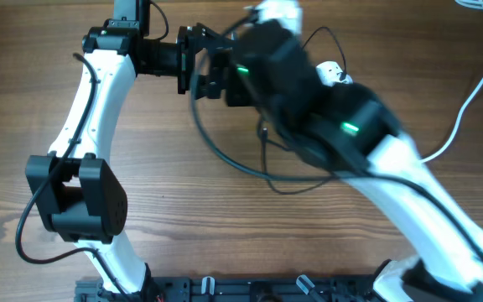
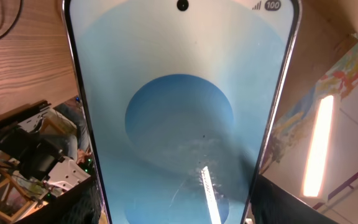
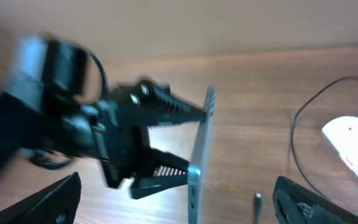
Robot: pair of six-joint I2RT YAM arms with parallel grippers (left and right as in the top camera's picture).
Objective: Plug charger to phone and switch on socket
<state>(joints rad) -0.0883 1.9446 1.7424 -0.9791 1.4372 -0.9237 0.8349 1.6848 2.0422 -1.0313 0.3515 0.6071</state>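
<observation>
Phone (image 2: 179, 112) sat pinched edge-on in my left gripper (image 3: 194, 142). My right gripper (image 3: 179, 206) hung spread and empty; the charger (image 3: 257, 200) tip lay just right of the phone.

The left pincer (image 3: 197, 144), black and blurred, clamps the phone (image 3: 204, 132) by its two long edges, holding it upright and edge-on to the camera. The right pincer (image 3: 178, 186) is spread wide, its fingers (image 3: 51, 202) in the lower corners, touching nothing. On the wooden tabletop (image 3: 260, 74) to the right, the charger (image 3: 293, 134) loops. Its tip (image 3: 257, 200) lies apart from the phone. The socket (image 3: 353, 134) lies at the right edge.
</observation>
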